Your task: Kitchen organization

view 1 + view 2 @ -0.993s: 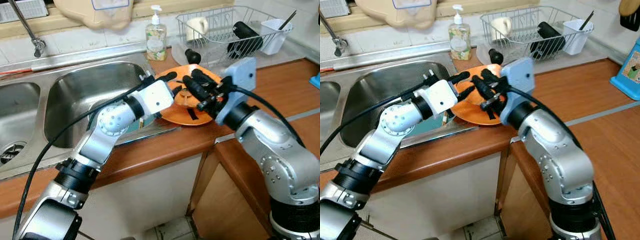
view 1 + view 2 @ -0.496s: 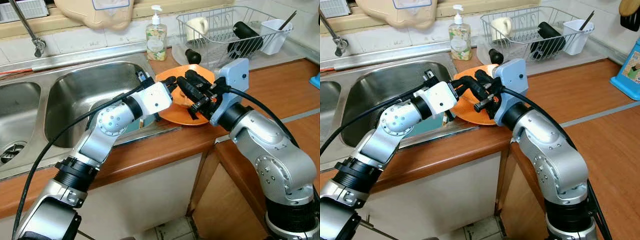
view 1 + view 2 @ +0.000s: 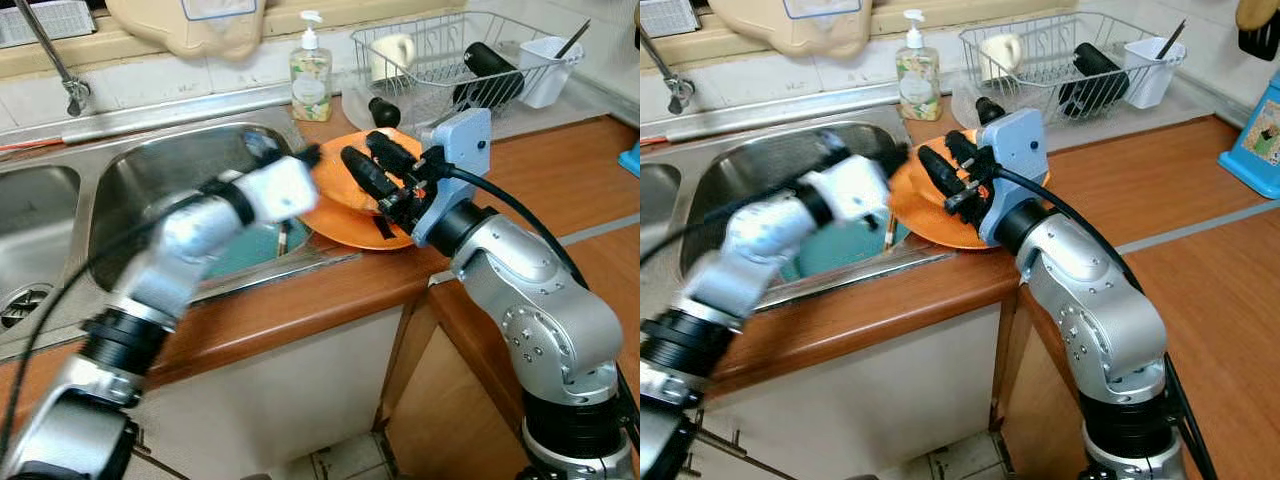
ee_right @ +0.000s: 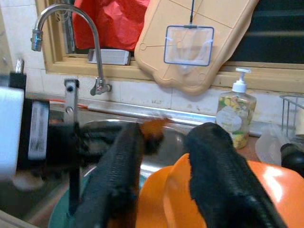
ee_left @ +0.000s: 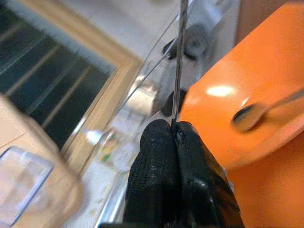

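The left gripper, fingers pressed together, pinches a thin metal utensil handle whose long axis runs across the fingers. Beyond it lies a glossy orange plate with a spoon in it, resting on the wooden counter by the steel sink. The right gripper, its textured black fingers spread apart, hovers over the plate, arm bent at the elbow.
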Robot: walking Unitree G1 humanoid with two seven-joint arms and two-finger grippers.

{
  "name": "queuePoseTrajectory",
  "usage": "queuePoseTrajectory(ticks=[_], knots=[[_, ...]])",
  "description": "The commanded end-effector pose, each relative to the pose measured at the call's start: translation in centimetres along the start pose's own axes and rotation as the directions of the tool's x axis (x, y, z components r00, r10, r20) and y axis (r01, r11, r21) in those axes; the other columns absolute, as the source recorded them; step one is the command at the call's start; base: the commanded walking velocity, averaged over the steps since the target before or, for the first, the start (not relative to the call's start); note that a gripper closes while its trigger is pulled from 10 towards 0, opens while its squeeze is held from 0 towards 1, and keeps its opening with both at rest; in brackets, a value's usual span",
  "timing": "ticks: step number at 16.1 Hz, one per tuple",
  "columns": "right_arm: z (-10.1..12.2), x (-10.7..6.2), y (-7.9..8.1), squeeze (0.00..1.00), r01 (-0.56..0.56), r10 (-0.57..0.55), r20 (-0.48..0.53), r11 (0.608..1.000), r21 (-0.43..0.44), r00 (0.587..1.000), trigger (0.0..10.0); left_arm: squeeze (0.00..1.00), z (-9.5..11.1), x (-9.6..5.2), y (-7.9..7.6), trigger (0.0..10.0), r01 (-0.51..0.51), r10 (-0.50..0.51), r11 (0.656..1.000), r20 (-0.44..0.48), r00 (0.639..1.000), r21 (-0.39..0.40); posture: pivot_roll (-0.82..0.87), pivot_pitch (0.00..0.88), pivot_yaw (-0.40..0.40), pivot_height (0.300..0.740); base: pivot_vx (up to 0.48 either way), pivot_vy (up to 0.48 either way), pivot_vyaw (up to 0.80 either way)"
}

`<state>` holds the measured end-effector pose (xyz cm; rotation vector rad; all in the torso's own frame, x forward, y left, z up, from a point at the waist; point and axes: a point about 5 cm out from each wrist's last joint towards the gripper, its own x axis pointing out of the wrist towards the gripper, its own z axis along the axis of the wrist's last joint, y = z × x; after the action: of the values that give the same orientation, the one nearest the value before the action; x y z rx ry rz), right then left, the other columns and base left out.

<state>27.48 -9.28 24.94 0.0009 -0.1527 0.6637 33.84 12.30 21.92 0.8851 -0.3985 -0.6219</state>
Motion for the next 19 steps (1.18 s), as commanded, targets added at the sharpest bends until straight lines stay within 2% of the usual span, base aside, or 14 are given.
queuePoseTrajectory(ticks=[1, 3, 4, 5, 6, 7, 8, 9, 10, 12, 13, 14, 16, 19], knots=[[0.3, -0.3, 0.1, 0.00, -0.001, 0.002, 0.011, 1.000, -0.026, 1.000, 10.0, 0.00, -1.1, -0.6, 1.5, 0.0, -0.041, 0.043, 0.999, -0.058, 0.997, 0.022, -0.03, 0.000, 0.105, 0.740, 0.000, 0.000, 0.00], [0.2, -0.7, 0.1, 0.00, -0.008, 0.008, 0.000, 0.999, -0.034, 1.000, 10.0, 0.00, -3.1, -1.7, 2.1, 0.0, -0.060, 0.063, 0.998, -0.167, 0.984, 0.024, -0.03, 0.000, 0.115, 0.740, 0.000, 0.000, 0.00], [0.1, -0.9, 0.1, 0.00, -0.018, 0.017, -0.011, 0.999, -0.042, 1.000, 10.0, 0.00, -4.6, -2.4, 2.3, 0.0, -0.053, 0.056, 0.998, -0.263, 0.963, 0.022, -0.02, 0.000, 0.113, 0.740, 0.000, 0.000, 0.00], [0.0, -1.0, 0.1, 0.00, -0.025, 0.024, -0.017, 0.999, -0.045, 1.000, 10.0, 0.00, -5.3, -2.7, 2.1, 0.1, -0.036, 0.040, 0.999, -0.315, 0.948, 0.020, -0.02, 0.000, 0.113, 0.740, 0.000, 0.000, 0.00], [-0.1, -1.2, 0.2, 0.00, -0.043, 0.041, -0.031, 0.998, -0.052, 0.999, 10.0, 0.00, -6.7, -3.3, 1.7, 1.3, -0.003, 0.007, 1.000, -0.400, 0.917, 0.011, -0.02, 0.000, 0.112, 0.740, 0.000, 0.000, 0.00], [-0.3, -1.2, 0.4, 0.00, -0.072, 0.069, -0.049, 0.996, -0.062, 0.996, 10.0, 0.00, -7.9, -3.9, 1.2, 3.4, 0.034, -0.031, 0.999, -0.469, 0.883, -0.002, -0.02, 0.000, 0.112, 0.740, 0.000, 0.000, 0.00], [-0.5, -1.4, 0.7, 0.00, -0.115, 0.110, -0.078, 0.991, -0.072, 0.991, 10.0, 0.00, -8.8, -4.3, 0.7, 4.4, 0.050, -0.061, 0.998, -0.526, 0.848, -0.036, -0.02, 0.000, 0.112, 0.740, 0.000, 0.000, 0.00], [-0.7, -1.6, 1.0, 0.00, -0.154, 0.146, -0.103, 0.985, -0.081, 0.984, 10.0, 0.00, -9.4, -4.5, 0.5, 9.8, 0.054, -0.080, 0.997, -0.562, 0.823, -0.062, -0.02, 0.000, 0.113, 0.740, 0.000, 0.000, 0.00], [-0.9, -1.9, 1.5, 0.00, -0.192, 0.181, -0.125, 0.978, -0.080, 0.975, 10.0, 0.00, -9.9, -4.7, 0.1, 10.0, 0.043, -0.111, 0.991, -0.605, 0.789, -0.126, -0.02, 0.000, 0.116, 0.740, 0.000, 0.000, 0.00], [-1.1, -2.1, 1.9, 0.00, -0.229, 0.215, -0.144, 0.970, -0.084, 0.966, 10.0, 0.00, -10.2, -4.8, -0.2, 10.0, 0.033, -0.141, 0.983, -0.633, 0.761, -0.178, -0.02, 0.000, 0.117, 0.740, 0.000, 0.000, 0.00], [-1.3, -2.3, 2.2, 0.00, -0.246, 0.231, -0.155, 0.965, -0.088, 0.961, 10.0, 1.00, -10.6, -4.8, -0.8, 10.0, 0.029, -0.178, 0.972, -0.648, 0.740, -0.234, -0.02, 0.000, 0.120, 0.740, 0.000, 0.000, 0.00], [-1.4, -2.4, 2.2, 0.00, -0.252, 0.235, -0.164, 0.963, -0.092, 0.958, 10.0, 1.00, -11.0, -4.9, -1.4, 10.0, 0.032, -0.218, 0.959, -0.662, 0.717, -0.281, -0.02, 0.000, 0.123, 0.740, 0.000, 0.000, 0.00], [-1.6, -2.5, 2.3, 0.00, -0.253, 0.234, -0.174, 0.963, -0.096, 0.957, 10.0, 1.00, -11.2, -5.0, -2.1, 10.0, 0.069, -0.264, 0.951, -0.670, 0.694, -0.302, -0.03, 0.000, 0.129, 0.740, 0.000, 0.000, 0.00], [-1.7, -2.7, 2.2, 0.00, -0.244, 0.223, -0.184, 0.964, -0.104, 0.957, 10.0, 1.00, -11.1, -4.9, -2.3, 10.0, 0.079, -0.282, 0.945, -0.666, 0.691, -0.318, -0.04, 0.000, 0.131, 0.740, 0.000, 0.000, 0.00]])
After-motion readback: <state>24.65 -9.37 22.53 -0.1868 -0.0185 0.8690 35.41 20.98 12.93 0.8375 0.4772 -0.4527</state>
